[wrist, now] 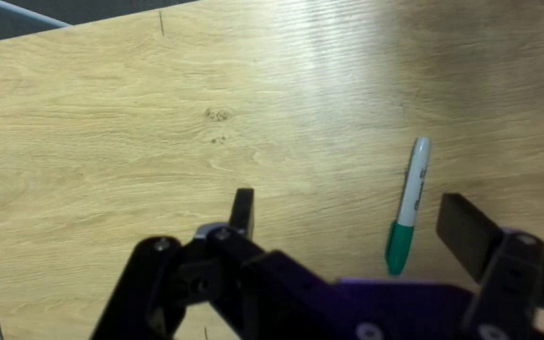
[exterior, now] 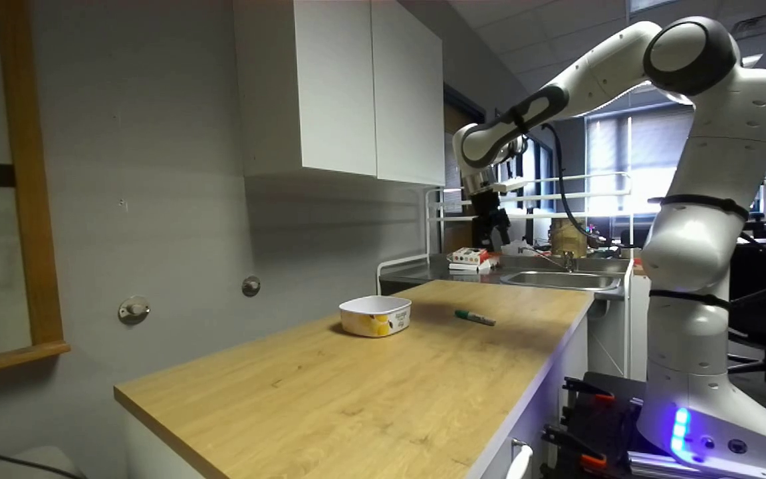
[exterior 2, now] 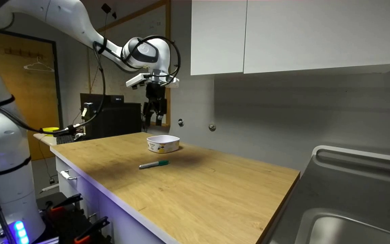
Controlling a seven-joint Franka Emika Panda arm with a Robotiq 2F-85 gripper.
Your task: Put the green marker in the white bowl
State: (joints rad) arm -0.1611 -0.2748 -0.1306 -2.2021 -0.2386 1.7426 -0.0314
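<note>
A Robotiq gripper [wrist: 353, 218] hangs well above a wood-grained counter [exterior: 330, 392], its fingers spread wide and nothing held between them; the green marker [wrist: 410, 205], grey along the barrel and green at the cap, lies on the counter, its cap between 6 and 7 o'clock in the wrist view and its grey end between 12 and 1; in an exterior view the white bowl [exterior: 375, 324], yellow print on its side, stands upright and apart from the marker, at 9 o'clock from it; the step in hand appears to be lining up the grasp; in the wrist view the marker shows nearer the finger at 3 o'clock, so a small shift that way should center it between the pads; the wrist angle looks sound, the fingers set to close across the slim barrel; the descent is best straight and slow, ending with the pads flanking the barrel just short of pressing the wood, since a one-sided touch could roll it away; a hold near mid-length should stop it tipping; the lift should then clear the bowl's rim before travelling, with the release low and inside.
</note>
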